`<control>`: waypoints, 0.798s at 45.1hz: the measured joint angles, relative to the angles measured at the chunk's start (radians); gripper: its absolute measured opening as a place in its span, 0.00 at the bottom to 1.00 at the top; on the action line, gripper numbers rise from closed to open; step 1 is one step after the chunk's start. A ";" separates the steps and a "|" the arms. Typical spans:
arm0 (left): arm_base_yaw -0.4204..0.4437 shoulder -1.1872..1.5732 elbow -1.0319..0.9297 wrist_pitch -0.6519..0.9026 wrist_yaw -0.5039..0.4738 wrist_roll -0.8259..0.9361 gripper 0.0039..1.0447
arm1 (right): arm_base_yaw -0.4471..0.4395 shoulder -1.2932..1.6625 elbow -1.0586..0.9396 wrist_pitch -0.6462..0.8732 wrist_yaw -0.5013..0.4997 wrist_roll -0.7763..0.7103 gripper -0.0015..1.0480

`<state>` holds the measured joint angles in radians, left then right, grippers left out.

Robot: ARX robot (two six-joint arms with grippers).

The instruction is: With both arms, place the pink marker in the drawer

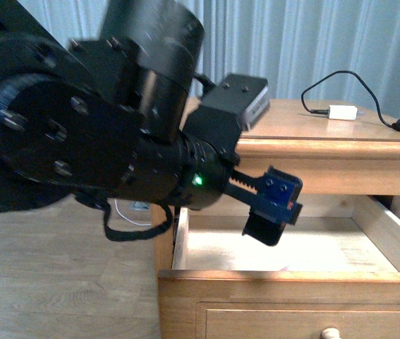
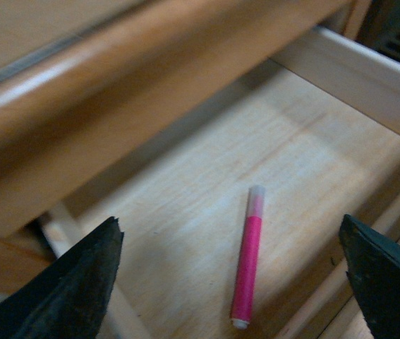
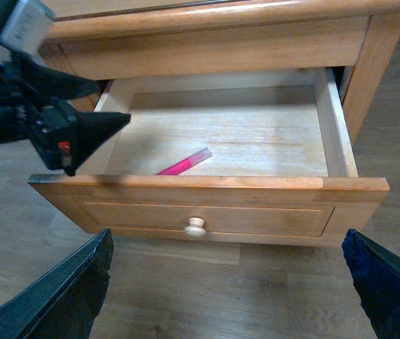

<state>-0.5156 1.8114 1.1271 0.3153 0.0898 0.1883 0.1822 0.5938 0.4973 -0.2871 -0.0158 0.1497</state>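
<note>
The pink marker point(image 2: 247, 265) lies flat on the pale floor of the open drawer point(image 3: 207, 215), near its front wall, and also shows in the right wrist view point(image 3: 183, 164). My left gripper point(image 2: 229, 224) is open and empty, with its jaws spread wide above the marker. In the front view the left gripper point(image 1: 274, 205) hangs over the left part of the drawer point(image 1: 291, 277). My right gripper point(image 3: 228, 236) is open and empty, out in front of the drawer and higher than its round knob point(image 3: 195, 227).
A white adapter with a black cable point(image 1: 343, 112) lies on the nightstand top point(image 1: 284, 127). The bulky left arm point(image 1: 80, 120) fills the left of the front view. Wooden floor point(image 3: 207, 289) lies in front of the cabinet.
</note>
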 joint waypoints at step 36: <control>0.321 -1.198 -0.769 -0.272 -0.126 -0.207 0.94 | 0.000 0.000 0.000 0.000 0.000 0.000 0.92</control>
<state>-0.1947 0.6136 0.3576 0.0429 -0.0357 -0.0189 0.1822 0.5938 0.4973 -0.2871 -0.0158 0.1497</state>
